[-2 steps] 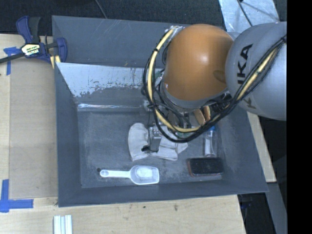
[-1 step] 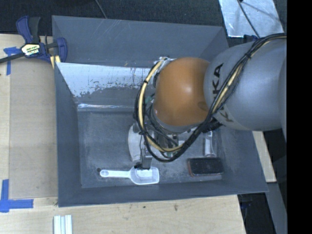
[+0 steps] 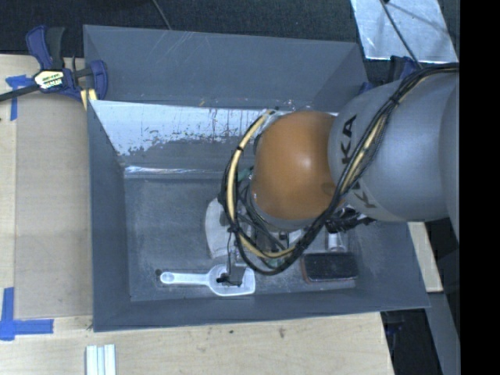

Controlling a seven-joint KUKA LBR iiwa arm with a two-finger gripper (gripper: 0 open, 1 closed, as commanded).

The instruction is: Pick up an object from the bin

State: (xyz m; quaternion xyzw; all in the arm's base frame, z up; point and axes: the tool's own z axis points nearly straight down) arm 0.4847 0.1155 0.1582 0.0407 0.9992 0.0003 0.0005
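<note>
My gripper (image 3: 231,273) reaches down at the front of the bin, mostly hidden under the arm's orange cover. Its dark tip sits right at the bowl end of a white plastic scoop (image 3: 195,279), which lies flat along the bin's front wall with its handle pointing left. Just behind the gripper lies a pale grey rounded piece (image 3: 216,226), partly covered by cables. Whether anything is held cannot be seen.
A black rectangular block (image 3: 330,267) lies at the front right of the bin floor, with a small silvery item (image 3: 335,242) just behind it. The arm and its cables cover the middle and right of the bin. The left part of the floor is bare.
</note>
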